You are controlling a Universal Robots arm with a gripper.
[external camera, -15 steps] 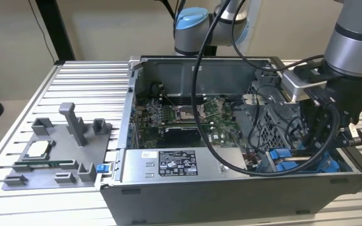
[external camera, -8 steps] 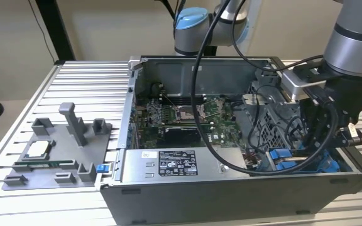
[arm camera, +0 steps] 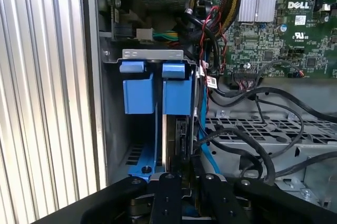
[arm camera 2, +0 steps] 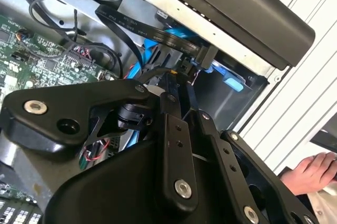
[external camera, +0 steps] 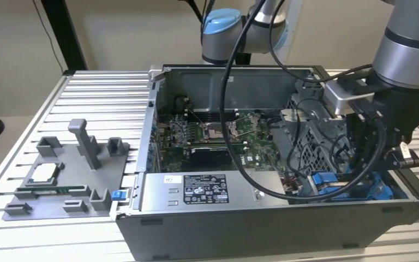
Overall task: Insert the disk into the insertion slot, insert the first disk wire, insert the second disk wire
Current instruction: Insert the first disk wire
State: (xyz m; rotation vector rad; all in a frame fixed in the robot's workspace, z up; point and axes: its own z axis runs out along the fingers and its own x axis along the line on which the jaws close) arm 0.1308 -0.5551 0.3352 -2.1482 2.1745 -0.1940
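Note:
The insertion slot [arm camera: 158,97] is a grey metal bay with blue rails in a corner of the open computer case [external camera: 268,218]; its blue parts [external camera: 333,183] also show under the arm in the exterior view. The disk [arm camera: 176,139] stands edge-on inside the slot, between the blue rails. My gripper [arm camera 2: 179,76] reaches down into this corner with its black fingers [arm camera 2: 174,129] drawn together on a black connector of a disk wire [arm camera 2: 137,31], a flat black cable, close to the disk's end. In the first wrist view the gripper [arm camera: 185,174] sits right at the disk's edge.
Loose black cables [arm camera: 253,145] and the green motherboard [external camera: 209,136] lie beside the bay. A grey box with a sticker [external camera: 202,188] sits at the case front. A grey fixture plate [external camera: 57,180] rests on the slatted table. A person's hand [arm camera 2: 316,174] is outside the case.

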